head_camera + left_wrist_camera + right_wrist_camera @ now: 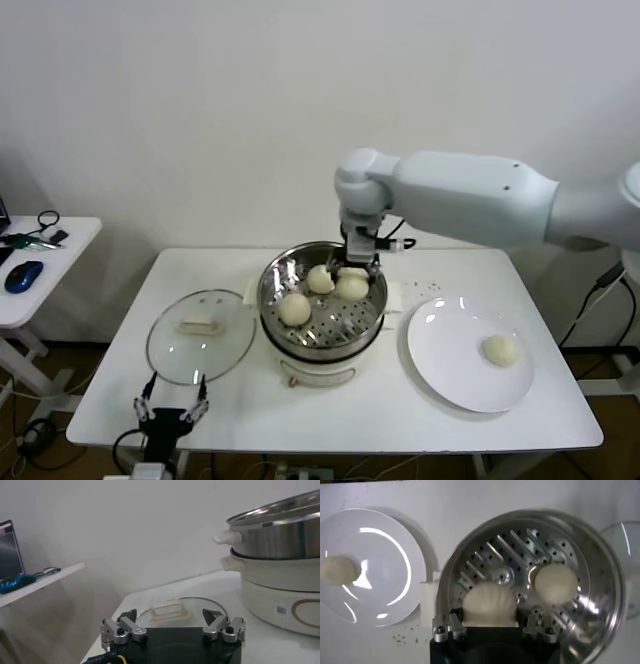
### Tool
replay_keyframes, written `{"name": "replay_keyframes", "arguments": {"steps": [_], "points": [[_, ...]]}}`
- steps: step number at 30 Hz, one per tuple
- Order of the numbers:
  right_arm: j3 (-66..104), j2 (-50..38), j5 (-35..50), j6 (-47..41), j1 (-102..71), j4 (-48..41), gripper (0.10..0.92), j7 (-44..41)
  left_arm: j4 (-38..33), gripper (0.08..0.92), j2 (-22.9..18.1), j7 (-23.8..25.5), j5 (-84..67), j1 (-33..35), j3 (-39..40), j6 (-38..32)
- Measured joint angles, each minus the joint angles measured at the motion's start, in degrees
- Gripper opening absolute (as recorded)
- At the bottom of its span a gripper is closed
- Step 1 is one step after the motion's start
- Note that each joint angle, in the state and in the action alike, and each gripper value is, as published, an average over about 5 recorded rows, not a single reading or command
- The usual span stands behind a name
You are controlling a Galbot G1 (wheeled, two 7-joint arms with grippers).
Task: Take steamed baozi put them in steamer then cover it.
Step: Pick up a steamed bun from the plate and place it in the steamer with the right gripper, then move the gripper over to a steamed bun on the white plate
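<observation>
The steamer (322, 345) stands mid-table with two baozi on its perforated tray. My right gripper (357, 268) reaches into the far side of the pot, its fingers closed against the sides of one baozi (490, 604) that it holds above the tray. A second baozi (555, 582) lies on the tray, and a third (320, 278) shows only in the head view. The fourth baozi (500, 349) lies on the white plate (450, 375). The glass cover (200, 338) lies flat on the table left of the steamer. My left gripper (170, 408) is open and empty at the table's front edge, facing the cover (172, 611).
The plate (385, 580) lies right of the steamer (600, 555). A side table (40, 270) with a blue mouse and cables stands to the far left. The steamer (280, 545) rises beside the left gripper (170, 616).
</observation>
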Motion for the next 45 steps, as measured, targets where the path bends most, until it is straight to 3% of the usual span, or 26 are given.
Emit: {"name": "replay_keyframes", "arguments": {"steps": [17,24,29,45], "points": [[-0.5,4.7,-2.9,1.6,-5.0,1.4,0.689,0.3,0.4,0.823,0.4,0.0,-0.1,-0.2,0.6,0.4],[-0.6,5.1,-3.2,1.6,-5.9,1.2,0.804,-0.2,0.8,0.823,0.4,0.0,-0.2,-0.2,0.7,0.4],[0.1,5.1,-3.5,2.1,-6.0,0.5,0.822,-0.4,0.7,0.823,0.5,0.0,-0.2,-0.3,0.6,0.4],[-1.6,-1.9,3.6,-1.7,1.6,-0.5,0.823,3.7,0.0,0.823,1.2,-0.1,-0.1,0.0,0.6,0.3]]}}
